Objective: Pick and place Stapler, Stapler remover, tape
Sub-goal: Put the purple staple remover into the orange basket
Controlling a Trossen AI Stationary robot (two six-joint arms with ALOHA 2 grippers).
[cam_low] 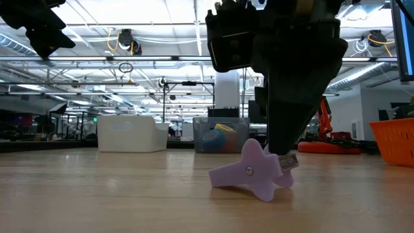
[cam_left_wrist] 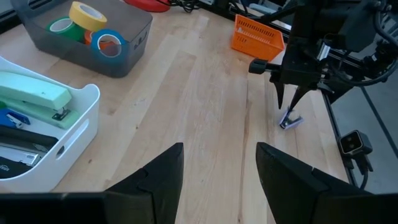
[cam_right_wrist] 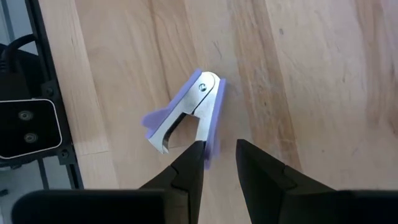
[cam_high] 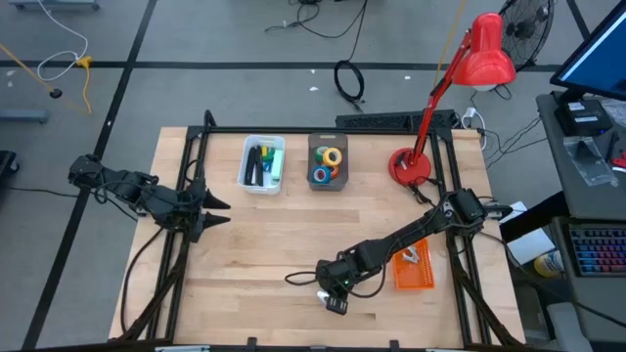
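A lavender stapler remover (cam_right_wrist: 186, 115) with metal claws lies on its side on the wood table near the front edge, also in the low view (cam_low: 255, 173). My right gripper (cam_right_wrist: 213, 163) comes down on it from above, open by a narrow gap, with one lavender wing (cam_right_wrist: 212, 146) reaching between the fingers. Staplers (cam_left_wrist: 34, 93) lie in a white bin (cam_high: 262, 163). Tape rolls (cam_left_wrist: 87, 25) sit in a grey bin (cam_high: 328, 161). My left gripper (cam_left_wrist: 217, 168) waits open above the table's left side. My right gripper slants down from above with one finger (cam_right_wrist: 189, 165) right beside the remover's lavender wing (cam_right_wrist: 212, 146); I cannot tell whether it touches. The remover rests on the table.
An orange basket (cam_high: 413, 272) stands just right of the right gripper. A red desk lamp (cam_high: 411, 166) stands at the back right. Bare wood lies between the bins and the remover.
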